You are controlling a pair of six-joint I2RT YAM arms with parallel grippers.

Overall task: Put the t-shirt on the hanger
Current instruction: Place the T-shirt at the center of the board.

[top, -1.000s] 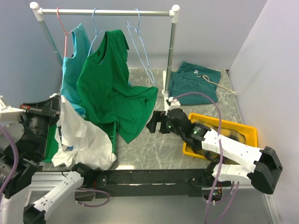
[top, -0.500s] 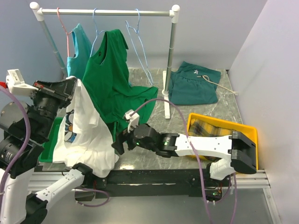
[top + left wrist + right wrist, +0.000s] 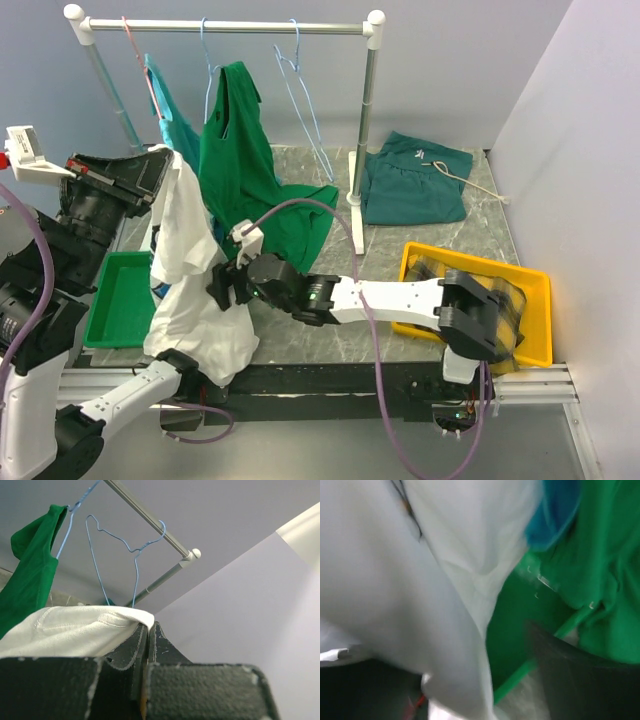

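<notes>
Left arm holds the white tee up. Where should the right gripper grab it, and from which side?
Probably take the t-shirt at its hanging edge nearest the right gripper, coming in sideways from the robot's right. The cloth drapes long and loose from the left gripper, so that edge gives a thin fold to close over.

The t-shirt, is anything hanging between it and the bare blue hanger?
Yes. Seen from above, the dark green shirt hangs on the rail between the t-shirt in the left gripper and the hanger, though the left wrist view shows the hanger's upper part unblocked.
</notes>
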